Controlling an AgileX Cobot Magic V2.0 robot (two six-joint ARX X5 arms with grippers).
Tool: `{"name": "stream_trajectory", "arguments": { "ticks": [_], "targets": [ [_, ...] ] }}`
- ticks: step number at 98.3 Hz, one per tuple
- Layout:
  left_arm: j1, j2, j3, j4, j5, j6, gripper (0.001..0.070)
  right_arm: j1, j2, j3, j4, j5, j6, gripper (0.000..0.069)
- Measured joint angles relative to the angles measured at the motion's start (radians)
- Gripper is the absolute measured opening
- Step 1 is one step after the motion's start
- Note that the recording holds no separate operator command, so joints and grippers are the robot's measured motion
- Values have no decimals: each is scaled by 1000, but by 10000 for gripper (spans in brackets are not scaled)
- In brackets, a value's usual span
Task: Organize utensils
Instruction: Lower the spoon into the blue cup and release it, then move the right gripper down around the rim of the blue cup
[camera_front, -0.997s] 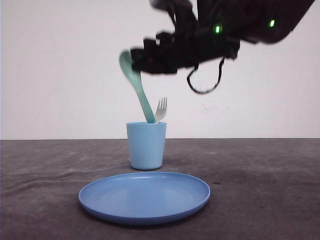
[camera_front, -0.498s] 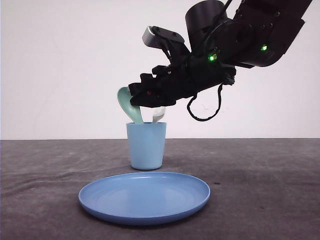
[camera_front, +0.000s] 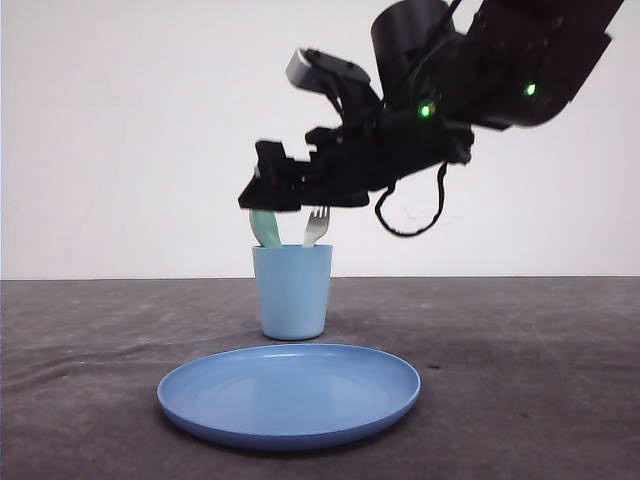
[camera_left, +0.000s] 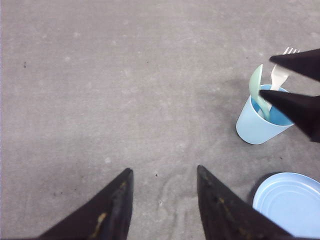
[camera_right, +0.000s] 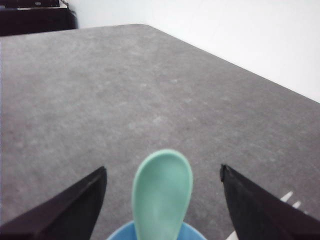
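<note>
The mint-green spoon (camera_front: 264, 228) stands bowl-up in the light blue cup (camera_front: 292, 292), leaning left, beside the white fork (camera_front: 317, 225), whose tines point up. My right gripper (camera_front: 258, 192) hovers just above the cup, open. Its fingers straddle the spoon's bowl (camera_right: 162, 192) without touching it, and the fork tines (camera_right: 290, 196) peek past one finger. In the left wrist view the spoon (camera_left: 256, 85), the fork (camera_left: 279, 75) and the cup (camera_left: 255, 127) sit under the right gripper (camera_left: 266, 75). My left gripper (camera_left: 164, 170) is open over bare table.
A round blue plate (camera_front: 290, 392) lies in front of the cup, near the table's front; part of the plate (camera_left: 290, 202) also appears in the left wrist view. The grey table (camera_front: 520, 340) stretches bare to both sides. A white wall stands behind.
The right gripper lowered the spoon into the cup, then opened and let it go. The spoon now sits deeper in the cup beside the fork.
</note>
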Motion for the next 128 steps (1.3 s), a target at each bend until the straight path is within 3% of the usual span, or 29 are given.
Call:
{"name": "stream_trajectory", "arguments": {
  "ticks": [11,59,86,123,128],
  "targets": [
    [0,0,0,0,0,0,233,0,-119,0,-96,0,15,469],
    [0,0,0,-1,0,1,233,-85,-553,-5,-809,3,30,469],
    [0,0,0,-18,0,1,233,-99,-610,-143,-861,0,68,479],
    [0,0,0,-23,0,0,233,-99,-572,-250,-701,-2,101,682],
    [0,0,0,-23,0,0,233,-98,-549,-250,-681,-1,106,681]
  ]
}}
